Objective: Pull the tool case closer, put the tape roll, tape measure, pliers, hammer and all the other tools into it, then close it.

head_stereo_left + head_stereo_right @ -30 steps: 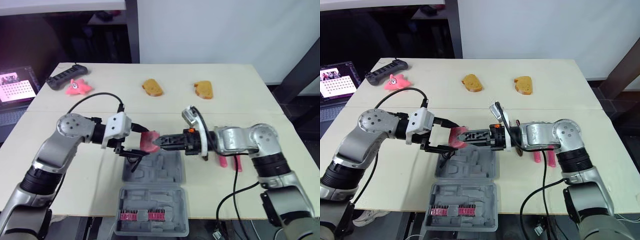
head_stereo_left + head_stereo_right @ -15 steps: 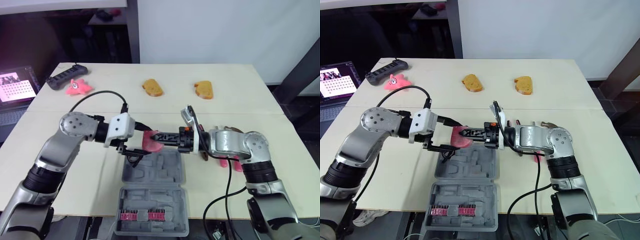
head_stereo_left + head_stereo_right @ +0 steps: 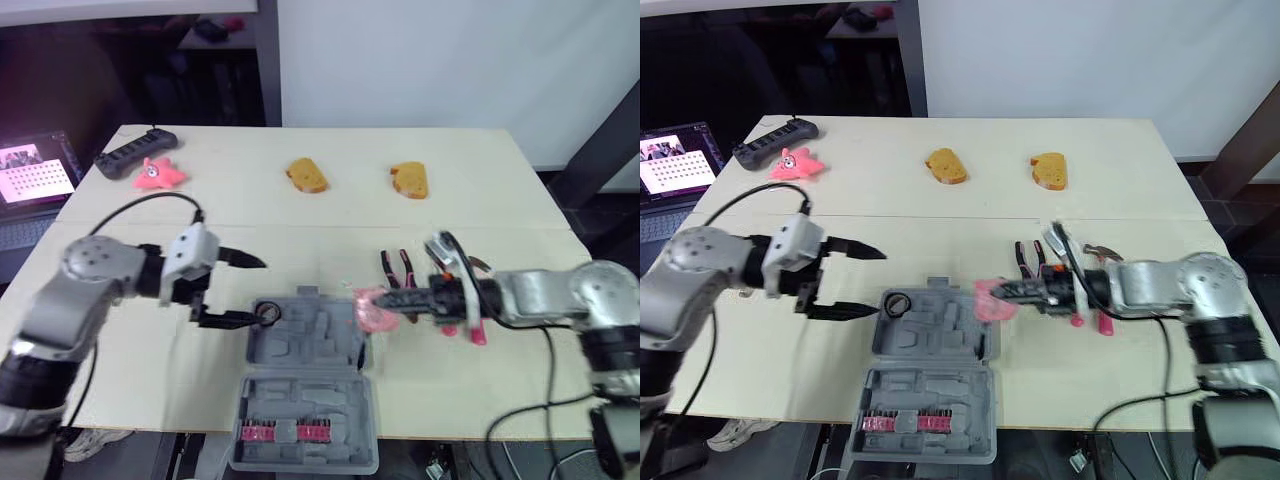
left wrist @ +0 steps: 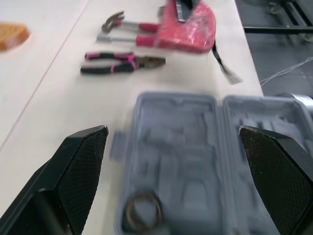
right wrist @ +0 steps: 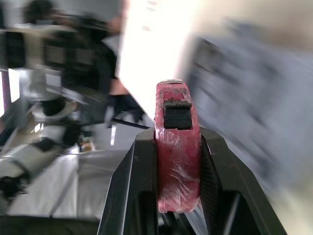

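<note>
Right claw grips one tape measure; left claw gapes beside one tool case.

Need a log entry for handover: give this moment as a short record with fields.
tool case: open flat on table
left pincer: open, left of tool case
right pincer: shut on tape measure, at tool case's right edge
tape roll: in tool case, far-left corner
pliers: on table, right of tool case
hammer: on table, right of pliers
</note>
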Controlling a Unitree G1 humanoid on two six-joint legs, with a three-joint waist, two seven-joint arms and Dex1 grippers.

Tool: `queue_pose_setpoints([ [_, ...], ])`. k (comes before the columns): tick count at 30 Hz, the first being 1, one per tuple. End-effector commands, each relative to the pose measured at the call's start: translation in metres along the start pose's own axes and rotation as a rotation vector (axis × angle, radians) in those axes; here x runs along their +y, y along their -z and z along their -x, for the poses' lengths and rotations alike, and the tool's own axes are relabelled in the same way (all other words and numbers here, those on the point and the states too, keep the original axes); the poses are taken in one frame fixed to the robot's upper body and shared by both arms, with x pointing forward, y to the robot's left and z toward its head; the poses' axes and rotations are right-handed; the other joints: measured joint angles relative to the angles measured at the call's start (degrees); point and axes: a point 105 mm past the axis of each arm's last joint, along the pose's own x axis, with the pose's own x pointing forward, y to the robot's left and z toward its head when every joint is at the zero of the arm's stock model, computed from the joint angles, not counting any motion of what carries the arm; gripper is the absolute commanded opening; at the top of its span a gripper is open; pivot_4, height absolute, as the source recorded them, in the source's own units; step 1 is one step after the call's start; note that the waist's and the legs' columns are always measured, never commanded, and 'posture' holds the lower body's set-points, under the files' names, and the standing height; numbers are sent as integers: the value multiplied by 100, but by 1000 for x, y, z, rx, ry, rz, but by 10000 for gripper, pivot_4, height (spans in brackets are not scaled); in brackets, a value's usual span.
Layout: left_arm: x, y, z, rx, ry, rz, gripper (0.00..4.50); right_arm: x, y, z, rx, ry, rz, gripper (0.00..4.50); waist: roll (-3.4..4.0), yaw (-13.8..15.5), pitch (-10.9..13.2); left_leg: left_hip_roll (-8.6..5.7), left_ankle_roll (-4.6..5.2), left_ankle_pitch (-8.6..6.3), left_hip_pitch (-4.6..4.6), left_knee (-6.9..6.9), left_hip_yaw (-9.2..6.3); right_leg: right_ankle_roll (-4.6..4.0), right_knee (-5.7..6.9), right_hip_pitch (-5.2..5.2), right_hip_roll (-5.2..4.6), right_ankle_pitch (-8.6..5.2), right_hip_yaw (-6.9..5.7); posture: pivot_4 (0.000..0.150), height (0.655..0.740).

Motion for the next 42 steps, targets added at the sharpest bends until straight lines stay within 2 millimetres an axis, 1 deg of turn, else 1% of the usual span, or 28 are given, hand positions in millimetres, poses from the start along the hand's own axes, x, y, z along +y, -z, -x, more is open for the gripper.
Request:
queue_pose_setpoints([
  [1, -17, -10, 13, -23, 1, -12, 45000, -9, 8, 14, 7, 48, 20, 5574, 0, -12, 0, 1, 0, 0, 1, 1, 3, 0, -1, 0, 0, 0, 2, 1500, 7400],
  [2, -22, -9, 14, -21, -4, -8, 45000, -15, 11, 16, 13, 70, 17, 5574, 0, -1, 0, 2, 0, 0, 3, 1, 6, 0, -1, 0, 0, 0, 5, 1500, 7400],
  [5, -38, -8, 14, -12, 21, 47, 45000, -36, 28, 13, 51, 131, -11, 5574, 0, 13, 0, 4, 0, 0, 3, 4, 6, 1, -2, 1, 2, 0, 4, 1500, 7400],
  [7, -46, -8, 11, -3, 35, 46, 45000, -47, 36, 9, 64, 155, -24, 5574, 0, 33, 0, 4, 0, 0, 1, 6, 6, 1, -4, 2, 2, -1, 4, 1500, 7400],
  [9, -54, -7, 5, -2, 55, 42, 45000, -54, 41, 4, 70, 161, -28, 5574, 0, 41, 0, 4, 0, 0, 1, 9, 6, 2, -9, 6, 2, -1, 4, 1500, 7400],
  [12, -60, -8, 0, -4, 72, 46, 45000, -60, 45, -2, 77, 163, -30, 5574, 2, 39, 1, 4, 0, 0, 2, 10, 8, 2, -13, 6, 2, -1, 4, 1500, 7400],
  [17, -59, -11, -4, -16, 82, 51, 45000, -69, 49, -7, 85, 201, -21, 5574, 3, 40, 1, 5, 0, 0, 2, 10, 9, 2, -14, 6, 4, -1, 4, 1500, 7400],
  [19, -59, -7, -5, 5, 96, 71, 45000, -73, 48, -3, 70, 221, -26, 15659, 3, 40, 1, 5, 0, 0, 2, 10, 9, 2, -14, 6, 4, 0, 4, 1500, 7400],
  [20, -59, -4, -4, 20, 98, 80, 45000, -73, 49, -1, 68, 228, -27, 17845, 3, 41, 1, 5, 0, 0, 1, 10, 9, 2, -14, 6, 4, 0, 4, 1500, 7400],
  [22, -57, -1, -2, 34, 99, 88, 45000, -74, 51, 2, 73, 238, -22, 27482, 3, 38, 1, 5, 0, 0, 2, 9, 9, 2, -14, 6, 4, 0, 4, 1500, 7400],
  [25, -52, 0, 0, 42, 109, 71, 45000, -67, 43, 16, 36, 246, 2, 41770, 4, 41, 0, 5, 0, 0, 2, 9, 9, 2, -14, 7, 4, 0, 4, 1500, 7400],
  [26, -51, -1, 0, 41, 111, 66, 45000, -66, 41, 19, 28, 254, 11, 44422, 4, 49, 1, 5, 0, 0, 2, 10, 9, 2, -14, 8, 4, 0, 4, 1500, 7400],
  [29, -48, -4, -1, 19, 120, 60, 45000, -57, 34, 33, 2, 276, 61, 44422, 5, 68, 1, 4, 0, 0, 1, 11, 10, 2, -17, 9, 3, 0, 4, 1500, 7400],
  [30, -48, -5, -3, 8, 132, 63, 45000, -50, 30, 38, -23, 288, 127, 44422, 4, 71, 1, 4, 0, 0, 2, 10, 10, 2, -17, 8, 3, 0, 4, 1500, 7400],
  [31, -50, -6, -5, -2, 148, 60, 45000, -41, 25, 42, -53, 306, 245, 44422, 10, 77, 3, 5, 0, 0, 2, 9, 9, 2, -17, 8, 4, 0, 4, 1500, 7400],
  [33, -53, -4, -10, -11, 179, 57, 45000, -22, 14, 47, -133, 328, 562, 44422, 17, 122, 0, 5, 0, 0, 2, 5, 10, 3, -17, 7, 4, -2, 4, 1500, 7400],
  [35, -53, -2, -12, -13, 190, 56, 45000, -14, 13, 49, -126, 381, 862, 44422, 17, 141, 1, 7, 1, -1, 2, 3, 11, 6, -19, 8, 4, -3, 0, 1500, 7400],
  [36, -53, -1, -13, -15, 191, 55, 45000, -13, 15, 49, -106, 399, 969, 44422, 17, 143, 1, 7, 1, -1, 2, 5, 13, 7, -19, 8, 4, -4, 0, 1500, 7400],
  [38, -51, -2, -14, -36, 185, 61, 45000, -8, 32, 49, -29, 319, 1040, 44422, 16, 147, 1, 7, 0, -1, 2, 9, 14, 7, -22, 10, 3, -4, 1, 1500, 7400],
  [40, -50, -3, -15, -63, 177, 68, 45000, -14, 45, 49, 78, 332, 1199, 44422, 14, 151, 0, 7, 0, -1, 4, 16, 16, 7, -23, 20, 2, -4, 1, 1500, 7400],
  [42, -51, -3, -15, -90, 166, 73, 45000, -23, 60, 49, 203, 312, 1313, 44422, 13, 151, -1, 7, 0, -1, 4, 20, 17, 8, -23, 24, -1, -4, 1, 1500, 7400],
])
